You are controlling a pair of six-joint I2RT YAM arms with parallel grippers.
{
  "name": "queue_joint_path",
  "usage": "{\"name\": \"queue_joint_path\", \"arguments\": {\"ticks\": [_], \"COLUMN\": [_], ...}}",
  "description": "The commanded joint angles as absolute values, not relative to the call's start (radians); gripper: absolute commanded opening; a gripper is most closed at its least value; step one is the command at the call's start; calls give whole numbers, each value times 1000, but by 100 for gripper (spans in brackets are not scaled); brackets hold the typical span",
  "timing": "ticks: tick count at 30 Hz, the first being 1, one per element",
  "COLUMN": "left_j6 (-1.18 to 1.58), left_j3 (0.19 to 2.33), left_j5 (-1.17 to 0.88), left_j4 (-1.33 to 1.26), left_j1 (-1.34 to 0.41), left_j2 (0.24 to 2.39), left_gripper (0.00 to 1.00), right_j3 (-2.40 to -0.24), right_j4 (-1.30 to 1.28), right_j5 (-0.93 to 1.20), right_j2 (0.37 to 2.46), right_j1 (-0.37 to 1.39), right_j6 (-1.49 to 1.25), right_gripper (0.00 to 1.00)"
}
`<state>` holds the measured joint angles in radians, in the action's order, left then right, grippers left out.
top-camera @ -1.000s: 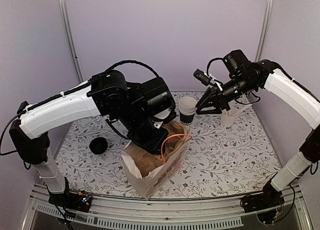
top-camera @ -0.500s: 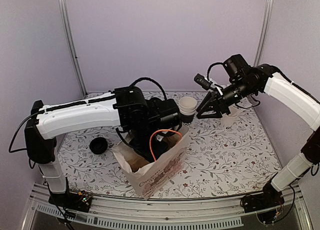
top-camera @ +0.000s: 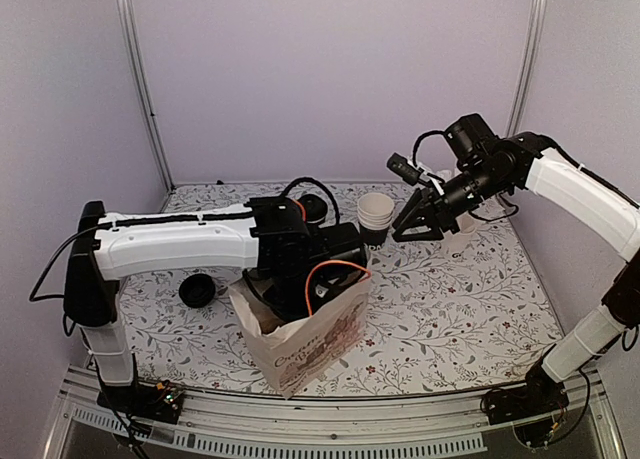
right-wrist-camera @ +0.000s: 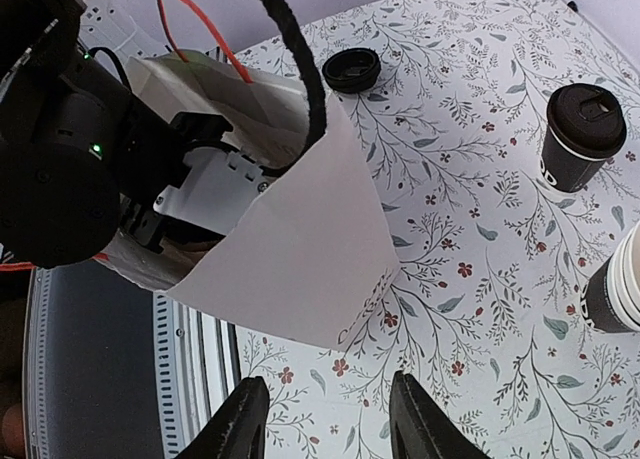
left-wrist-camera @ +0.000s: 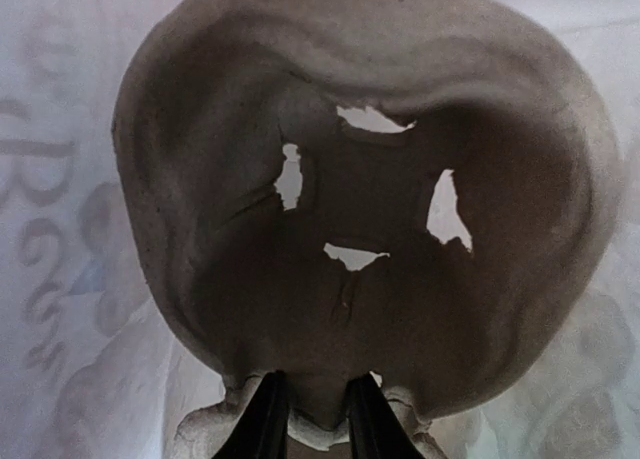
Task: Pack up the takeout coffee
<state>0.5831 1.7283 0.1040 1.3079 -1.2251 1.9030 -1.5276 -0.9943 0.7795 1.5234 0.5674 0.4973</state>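
Observation:
The takeout coffee [right-wrist-camera: 583, 134], with black lid and black lower band, stands upright on the table in the right wrist view. In the top view it [top-camera: 314, 208] is mostly hidden behind the left arm. My left gripper [left-wrist-camera: 312, 419] is down inside the paper bag [top-camera: 312, 341], shut on the edge of a grey pulp cup carrier [left-wrist-camera: 200, 179] that fills its view. My right gripper [top-camera: 405, 229] is open and empty, in the air right of the bag [right-wrist-camera: 290, 249] and near the cup stack; its jaws [right-wrist-camera: 325, 419] hang over the patterned table.
A stack of nested lidless cups [top-camera: 375, 217] stands behind the bag, also at the right wrist view's edge [right-wrist-camera: 620, 289]. A white cup with pale sticks [top-camera: 461, 231] is behind the right gripper. A loose black lid [top-camera: 197, 290] lies left of the bag. The table's metal front rail [top-camera: 330, 419] runs close below the bag.
My left arm has come down and forward, pushing its gripper deeper into the bag, and the bag has shifted a little left. The right gripper has barely moved.

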Motion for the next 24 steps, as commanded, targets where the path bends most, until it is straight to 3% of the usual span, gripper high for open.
{"name": "queue_joint_path", "arguments": {"ticks": [1,24], "left_j6": [555,526], "left_j3": [1655,1440], "left_j5": [71,67], "left_j4": [1219,1048], "left_j1": [-1210,-1201], "left_j2": [1916,1985], "left_gripper": [21,21], "right_j3": [-1498,-1474], "right_j4": [-979,-970], "right_j5": [765,751], "right_j2": [1495,1509], "right_j1": [571,571], "right_j6": [497,495], "right_gripper": [44,45]}}
